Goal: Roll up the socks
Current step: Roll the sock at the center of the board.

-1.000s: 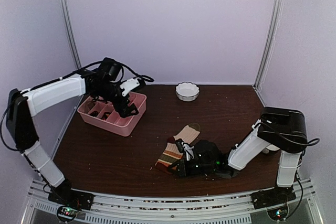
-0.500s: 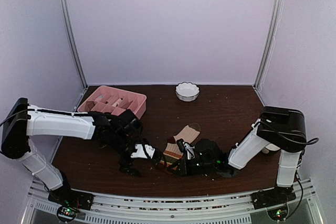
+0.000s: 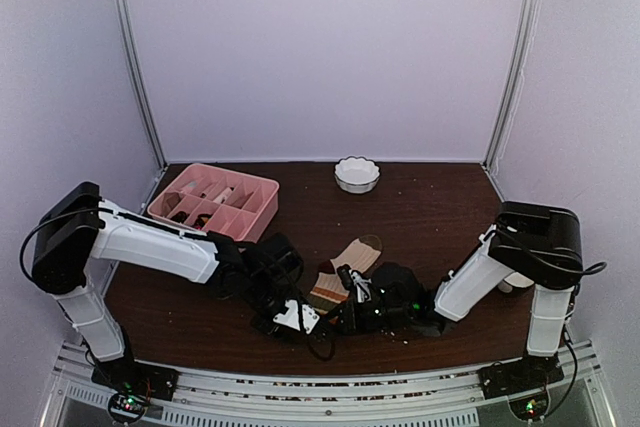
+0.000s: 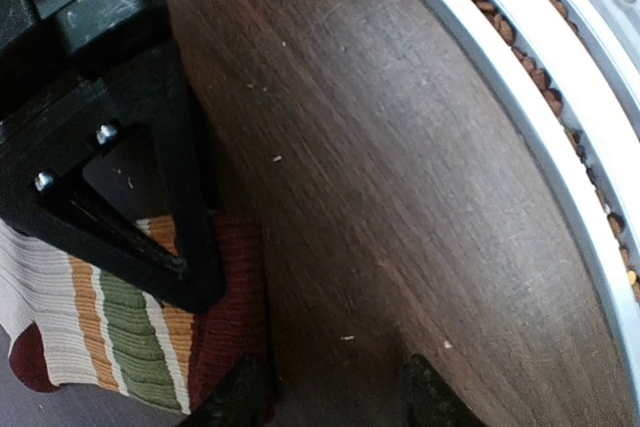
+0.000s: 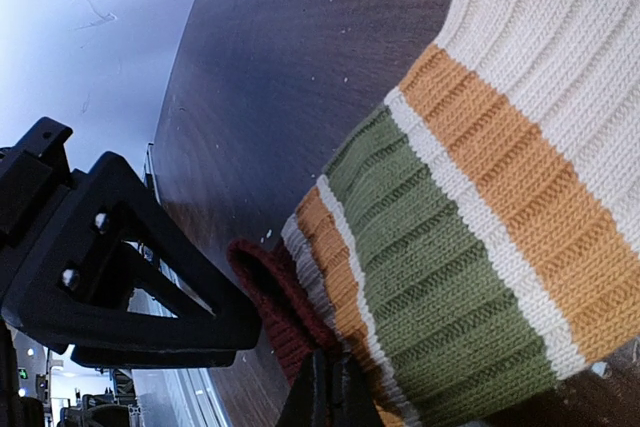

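Now that the left gripper (image 4: 335, 402) has swung in, jaws half-open and empty just beside the sock cuff (image 4: 228, 319), which the right gripper (image 5: 326, 395) pinches tight, rolling looks ready to start.

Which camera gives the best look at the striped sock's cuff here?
Right wrist: the striped sock's cuff fills much of the frame, orange, green and red bands sharp. Top external shows the sock small, its cuff end hidden among the arms. Left wrist shows most of the cuff, partly covered by the right gripper.
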`<state>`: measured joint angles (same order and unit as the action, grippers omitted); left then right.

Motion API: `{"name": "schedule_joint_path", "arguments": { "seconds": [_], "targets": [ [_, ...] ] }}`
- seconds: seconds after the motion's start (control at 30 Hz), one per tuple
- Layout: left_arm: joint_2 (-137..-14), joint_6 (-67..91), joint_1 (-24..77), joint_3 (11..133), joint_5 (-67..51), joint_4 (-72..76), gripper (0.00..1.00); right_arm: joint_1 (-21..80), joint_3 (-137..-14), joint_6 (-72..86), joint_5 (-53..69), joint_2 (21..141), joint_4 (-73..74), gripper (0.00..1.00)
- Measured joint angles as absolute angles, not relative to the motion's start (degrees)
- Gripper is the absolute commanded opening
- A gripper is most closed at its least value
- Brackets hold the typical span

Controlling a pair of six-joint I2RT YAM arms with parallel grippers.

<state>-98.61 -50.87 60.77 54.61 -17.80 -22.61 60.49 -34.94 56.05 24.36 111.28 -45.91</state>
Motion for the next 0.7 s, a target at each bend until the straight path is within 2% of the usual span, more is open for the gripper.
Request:
{"name": "schedule_joint_path", "arguments": {
  "seconds": [0.37, 0.7],
  "targets": [
    [-99.6, -51.4, 61.3, 55.8, -16.8, -20.6, 0.49, 60.4, -35.0, 56.2, 24.6, 111.3, -45.9, 0.00],
    [-100.1, -51.6, 61.6, 55.8, -14.0, -19.1, 0.45, 60.4, -34.6, 56.4, 24.7, 111.3, -46.1, 0.00]
  ]
}}
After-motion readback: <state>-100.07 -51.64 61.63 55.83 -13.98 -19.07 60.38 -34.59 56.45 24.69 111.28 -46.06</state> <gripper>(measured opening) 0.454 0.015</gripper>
